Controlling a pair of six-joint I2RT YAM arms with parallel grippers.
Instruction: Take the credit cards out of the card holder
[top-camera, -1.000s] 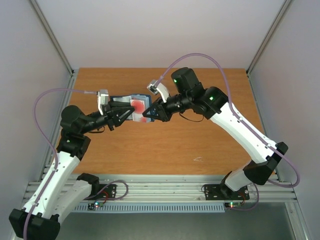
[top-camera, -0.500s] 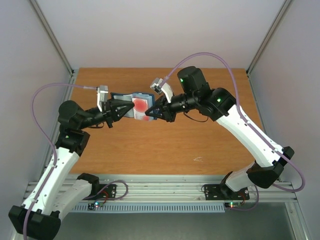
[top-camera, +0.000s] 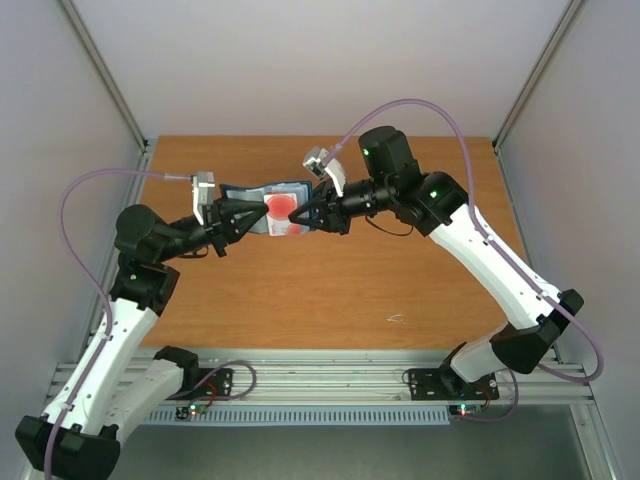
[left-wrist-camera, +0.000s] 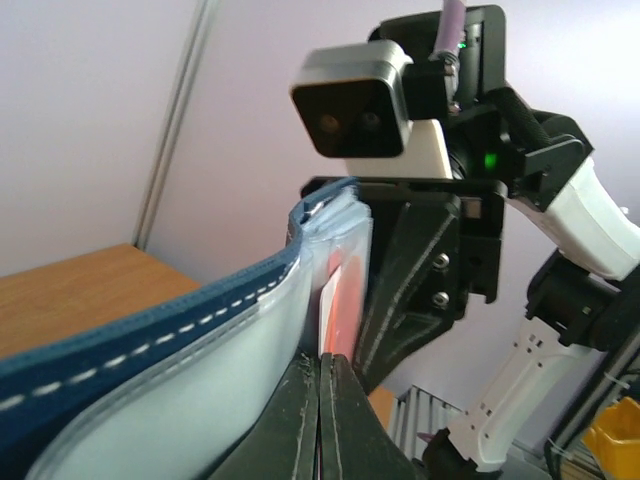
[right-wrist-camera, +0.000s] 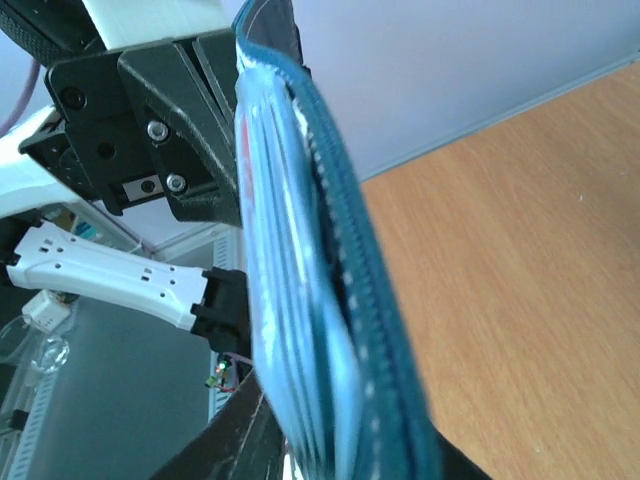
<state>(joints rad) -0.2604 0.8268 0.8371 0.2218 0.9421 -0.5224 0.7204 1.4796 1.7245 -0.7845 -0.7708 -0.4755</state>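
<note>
I see an orange-brown wooden surface (top-camera: 330, 290) with a small pale mark (top-camera: 396, 319) towards its near right. White walls (top-camera: 300, 70) and slanted metal posts (top-camera: 105, 75) enclose it, a slotted metal rail (top-camera: 330, 378) runs along the near edge, and something yellow (left-wrist-camera: 612, 440) sits low beyond it.

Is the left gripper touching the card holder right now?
Touching. In the left wrist view, the left gripper is shut, its fingertips at the edge of the red-and-white card in the card holder.
</note>
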